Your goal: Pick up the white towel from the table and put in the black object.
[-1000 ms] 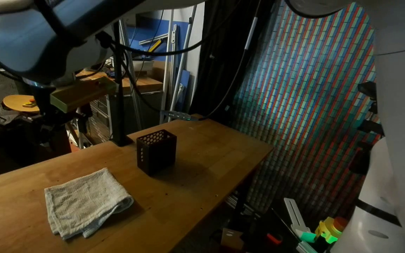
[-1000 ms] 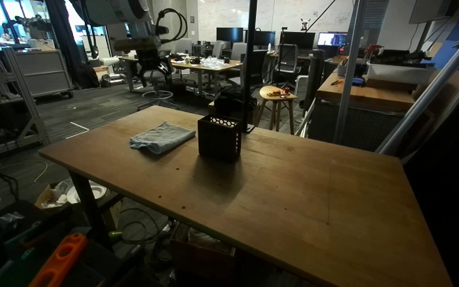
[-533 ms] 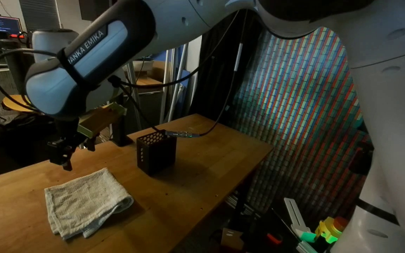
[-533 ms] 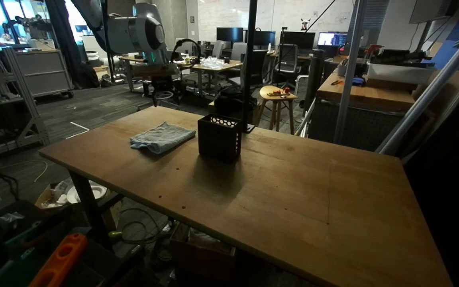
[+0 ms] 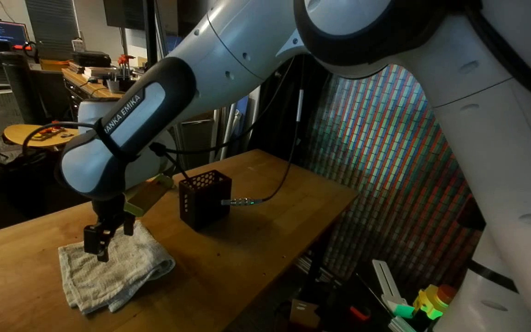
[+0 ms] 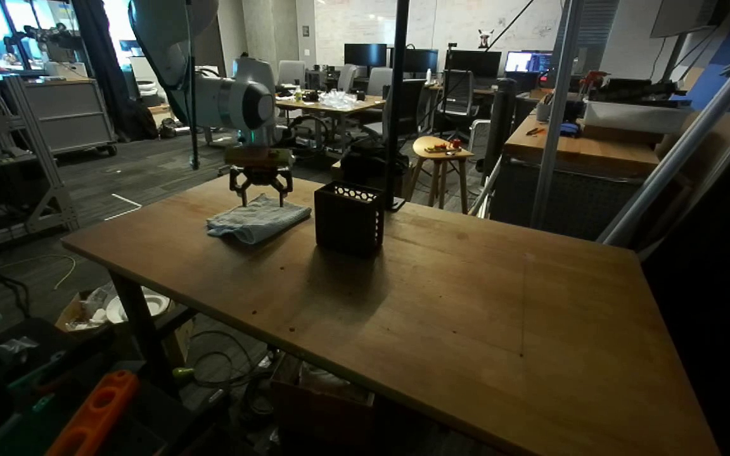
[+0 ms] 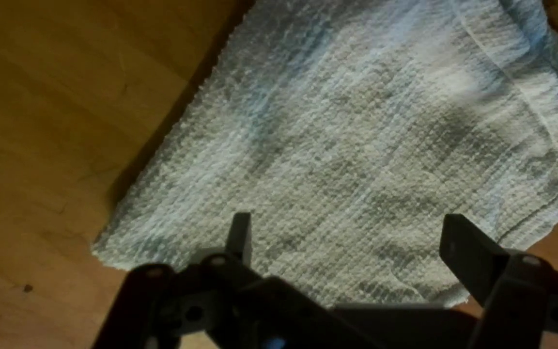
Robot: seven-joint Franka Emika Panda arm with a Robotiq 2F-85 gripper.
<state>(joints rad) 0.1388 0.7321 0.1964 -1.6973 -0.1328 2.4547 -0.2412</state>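
So, Robotiq gripper (image 6: pixel 263 203) stands spread over white towel (image 7: pixel 337 145), nearer one short edge of table (image 6: pixel 498 297). Best press down gently before closing, so towel bunches inside.

The white towel (image 5: pixel 120 269) is a whitish-grey cloth with bluish patches, its nubby weave clear in the wrist view. It lies folded and rumpled on the table (image 5: pixel 251 240), roughly square — one edge curls over softly, and layered corners poke out. The black object (image 6: pixel 347 220), a small box-shaped crate, stands upright near the towel, a strip of wood between them, its open top facing up; holes show in one side and along an inner wall. The table is a long light-brown wooden top — smooth, with a few small dark marks near one edge
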